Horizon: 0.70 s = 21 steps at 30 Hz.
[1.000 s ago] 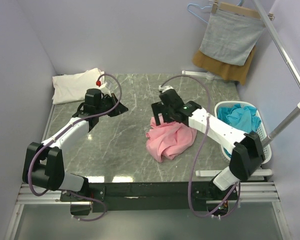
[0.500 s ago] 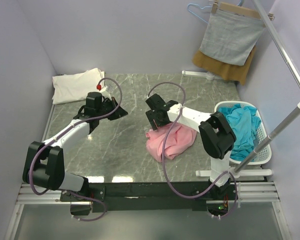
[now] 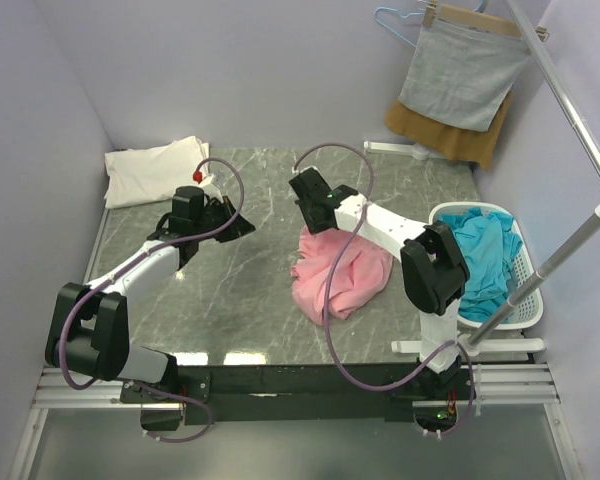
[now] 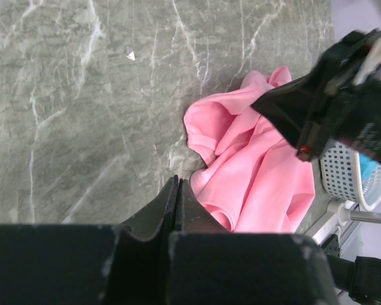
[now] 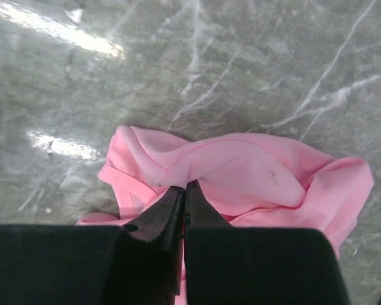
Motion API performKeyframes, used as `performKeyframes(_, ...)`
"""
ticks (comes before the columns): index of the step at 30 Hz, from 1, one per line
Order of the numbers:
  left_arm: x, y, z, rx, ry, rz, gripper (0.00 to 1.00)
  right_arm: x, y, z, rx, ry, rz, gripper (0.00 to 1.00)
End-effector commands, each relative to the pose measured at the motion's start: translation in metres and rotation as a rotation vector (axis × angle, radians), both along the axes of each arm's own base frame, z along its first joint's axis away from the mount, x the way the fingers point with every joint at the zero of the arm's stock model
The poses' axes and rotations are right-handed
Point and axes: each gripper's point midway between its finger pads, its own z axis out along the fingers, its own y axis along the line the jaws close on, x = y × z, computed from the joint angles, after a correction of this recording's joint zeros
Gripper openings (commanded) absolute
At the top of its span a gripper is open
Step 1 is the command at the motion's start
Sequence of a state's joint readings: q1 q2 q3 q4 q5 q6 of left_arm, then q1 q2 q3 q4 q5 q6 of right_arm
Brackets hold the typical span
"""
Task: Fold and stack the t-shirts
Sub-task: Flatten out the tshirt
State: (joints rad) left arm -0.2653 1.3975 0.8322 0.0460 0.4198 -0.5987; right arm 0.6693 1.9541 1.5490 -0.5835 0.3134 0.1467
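Right arm: from its base at the near right edge of the grey marble-pattern table [image 3: 250,290], the arm bends at a raised elbow. The white forearm runs far and left toward the table centre, and the wrist is tipped downward.

Right claw [image 3: 308,228]: the jaws are together, clamped on a fold at the far edge of the crumpled pale pink cotton t-shirt [image 3: 345,275]. In the right wrist view the fingertips [image 5: 178,194] meet with the pink fabric pinched between them.

Pale pink cotton t-shirt, position: it lies in a loose heap on the table, right of centre. Its far edge is drawn up toward the right claw and the rest rests on the surface.

Left arm: from its base at the near left edge, the arm stretches far and right at a low angle, with the wrist roughly level.

Left claw [image 3: 242,222]: it points right toward the table centre. The jaws are together with nothing between them. It hangs over bare table, left of the pink t-shirt and apart from it.

Other items:
- The folded cream-white cotton t-shirt [image 3: 150,170] lies at the far left corner of the table.
- The teal-blue cotton t-shirts [image 3: 480,245] are bundled in a white perforated plastic basket [image 3: 525,290] at the right edge.
- A grey cloth clipped to a hanger [image 3: 460,75] hangs beyond the far right corner, with a mustard-brown cloth [image 3: 450,135] behind and below it.
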Motion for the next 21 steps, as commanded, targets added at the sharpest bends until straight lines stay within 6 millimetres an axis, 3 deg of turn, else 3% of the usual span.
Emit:
performKeyframes(1, 0.004, 0.004, 0.018, -0.01, -0.069, 0.033, 0.01, 0.007, 0.029, 0.109, 0.201, -0.183, 0.078, 0.0)
performKeyframes(2, 0.004, 0.005, 0.019, -0.007, -0.073, 0.043, 0.02, -0.001, 0.038, 0.127, 0.217, -0.203, 0.118, 0.0)
performKeyframes(3, 0.006, 0.008, 0.021, 0.0, -0.08, 0.059, 0.09, -0.005, 0.045, 0.166, 0.265, -0.267, 0.147, 0.0)
performKeyframes(5, 0.008, 0.011, 0.028, 0.001, -0.099, 0.082, 0.16, -0.016, 0.051, 0.198, 0.273, -0.306, 0.194, 0.0)
performKeyframes(6, 0.008, 0.013, 0.031, 0.002, -0.106, 0.089, 0.21, -0.026, 0.064, 0.234, 0.317, -0.363, 0.234, 0.0)
performKeyframes(8, 0.011, 0.019, 0.038, 0.011, -0.124, 0.123, 0.38, -0.038, 0.068, 0.263, 0.316, -0.413, 0.262, 0.0)
performKeyframes(9, 0.011, 0.021, 0.039, 0.013, -0.124, 0.132, 0.43, -0.05, 0.076, 0.294, 0.36, -0.465, 0.289, 0.0)
performKeyframes(11, 0.013, 0.028, 0.046, 0.02, -0.139, 0.166, 0.5, -0.06, 0.077, 0.323, 0.379, -0.527, 0.3, 0.0)
performKeyframes(12, 0.013, 0.03, 0.048, 0.022, -0.145, 0.174, 0.58, -0.068, 0.076, 0.348, 0.42, -0.572, 0.301, 0.0)
performKeyframes(14, 0.014, 0.037, 0.055, 0.026, -0.157, 0.207, 0.62, -0.079, 0.079, 0.373, 0.462, -0.628, 0.31, 0.0)
performKeyframes(15, 0.014, 0.04, 0.057, 0.03, -0.164, 0.215, 0.71, -0.085, 0.075, 0.389, 0.476, -0.665, 0.324, 0.0)
performKeyframes(18, 0.015, 0.048, 0.068, 0.04, -0.188, 0.242, 0.81, -0.099, 0.068, 0.418, 0.51, -0.741, 0.321, 0.0)
performKeyframes(19, 0.015, 0.05, 0.075, 0.041, -0.207, 0.249, 0.84, -0.104, 0.068, 0.425, 0.524, -0.753, 0.327, 0.0)
performKeyframes(20, 0.013, 0.052, 0.071, 0.057, -0.188, 0.254, 0.96, -0.107, 0.067, 0.432, 0.541, -0.774, 0.33, 0.0)
performKeyframes(21, 0.013, 0.055, 0.072, 0.063, -0.189, 0.265, 1.0, -0.108, 0.063, 0.432, 0.539, -0.782, 0.321, 0.0)
